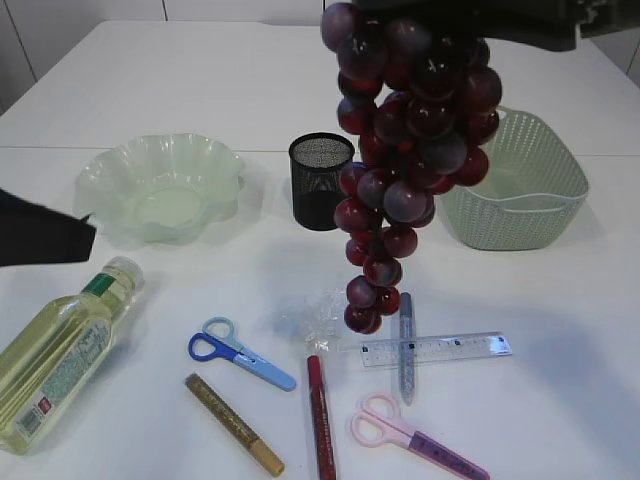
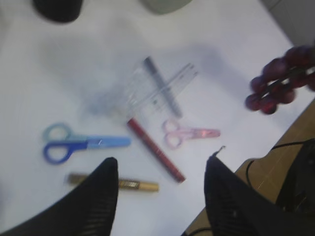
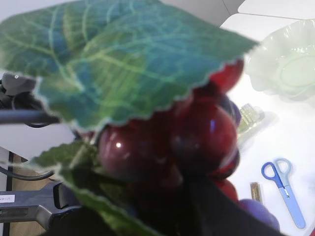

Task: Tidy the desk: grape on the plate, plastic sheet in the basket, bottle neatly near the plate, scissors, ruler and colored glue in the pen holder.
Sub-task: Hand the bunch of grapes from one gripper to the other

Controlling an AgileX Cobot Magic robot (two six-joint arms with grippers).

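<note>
Exterior view first: the right pincer point(image 1: 470, 25) is up at the top edge, mostly cropped, clamped on the top of the grape bunch point(image 1: 405, 150), which hangs in mid-air with its long axis straight up and down, tip pointing at the table point(image 1: 560, 340) right over the plastic sheet point(image 1: 315, 312) and ruler point(image 1: 435, 349). So I'd say we're on the grape step, lifted but not yet delivered; next it needs carrying left past the pen holder point(image 1: 321, 181) to the plate point(image 1: 160, 190) and lowering in gently. The bottle point(image 1: 60, 352) lies tilted at front left. Left wrist view: the left pincer point(image 2: 160, 189) has its jaws apart with nothing in them, hovering over the blue scissors point(image 2: 81, 145), pink scissors point(image 2: 189, 133) and glue sticks, grapes visible at the right edge. Right wrist view: basically all leaf point(image 3: 118, 64) and grapes filling the frame, plate off in the top-right corner.
</note>
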